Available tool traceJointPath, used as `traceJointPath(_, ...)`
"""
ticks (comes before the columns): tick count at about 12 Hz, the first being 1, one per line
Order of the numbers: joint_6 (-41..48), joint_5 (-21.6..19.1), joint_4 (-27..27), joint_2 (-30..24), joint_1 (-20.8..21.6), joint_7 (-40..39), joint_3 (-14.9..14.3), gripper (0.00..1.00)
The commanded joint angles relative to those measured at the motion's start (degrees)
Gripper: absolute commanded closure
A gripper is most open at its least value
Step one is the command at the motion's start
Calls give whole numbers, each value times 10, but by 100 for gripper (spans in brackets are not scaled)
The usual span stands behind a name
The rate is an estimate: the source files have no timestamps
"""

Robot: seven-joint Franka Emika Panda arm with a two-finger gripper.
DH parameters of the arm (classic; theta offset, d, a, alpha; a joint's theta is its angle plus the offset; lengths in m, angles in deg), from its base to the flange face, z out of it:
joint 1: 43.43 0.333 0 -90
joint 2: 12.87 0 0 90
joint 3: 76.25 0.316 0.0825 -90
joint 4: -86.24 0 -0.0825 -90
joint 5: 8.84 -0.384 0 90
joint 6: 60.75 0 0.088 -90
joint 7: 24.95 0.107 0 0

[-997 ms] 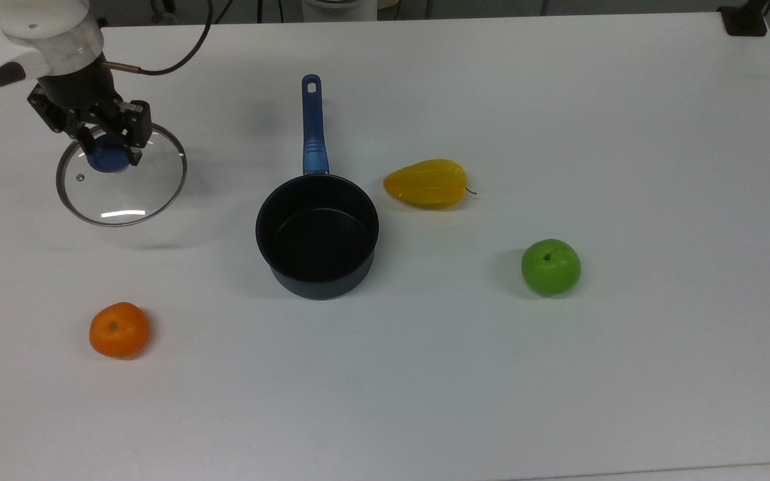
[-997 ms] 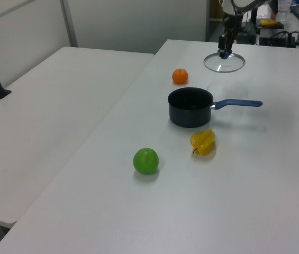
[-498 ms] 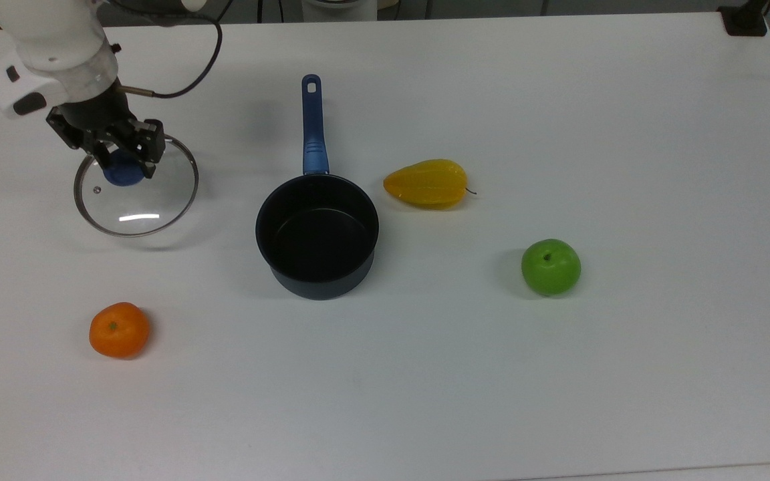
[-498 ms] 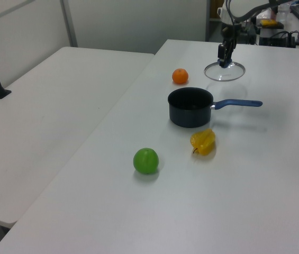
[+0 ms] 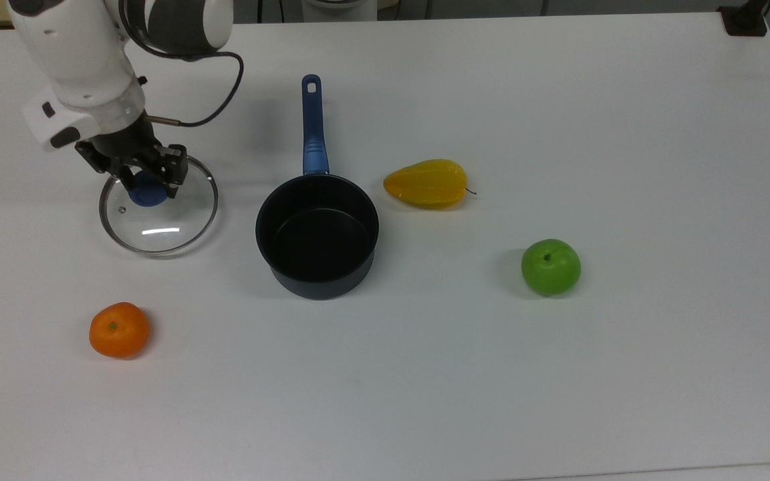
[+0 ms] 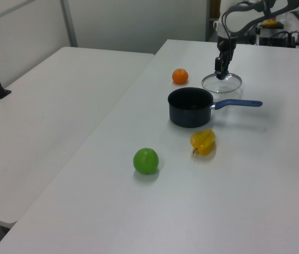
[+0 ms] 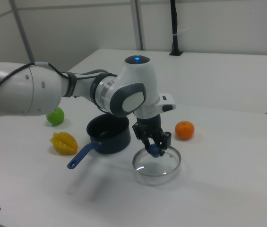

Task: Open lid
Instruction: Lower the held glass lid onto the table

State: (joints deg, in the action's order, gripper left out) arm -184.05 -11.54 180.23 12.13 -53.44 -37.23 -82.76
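Observation:
The round glass lid [image 5: 158, 230] with a metal rim hangs level, close over the table, left of the saucepan in the top view. My gripper [image 5: 150, 188] is shut on its blue knob [image 5: 147, 196]. In the left view the gripper [image 6: 220, 74] holds the lid [image 6: 226, 86] just behind the saucepan [image 6: 190, 107]. In the right view the gripper [image 7: 154, 145] grips the knob [image 7: 154, 151] above the lid [image 7: 159, 169]. The dark saucepan [image 5: 317, 234] stands uncovered and empty, its blue handle [image 5: 313, 127] pointing toward the top view's top.
An orange [image 5: 119, 329] lies below the lid in the top view. A yellow star fruit [image 5: 426, 183] and a green apple [image 5: 551, 266] lie right of the saucepan. A second white table [image 6: 48, 106] adjoins on the left view's left.
The gripper has carried the lid toward the top view's right and downward in that frame, closer to the saucepan, still shut on the knob. The lid's shadow has drawn in under it.

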Motion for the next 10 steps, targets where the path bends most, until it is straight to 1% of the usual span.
traceJointPath(1, -17, 1, 10, 4, 9, -12, -4, 59)
traceJointPath(6, -16, 5, 10, 14, 10, -13, -4, 59)
traceJointPath(10, -15, 24, 17, 15, 15, -20, -4, 58)
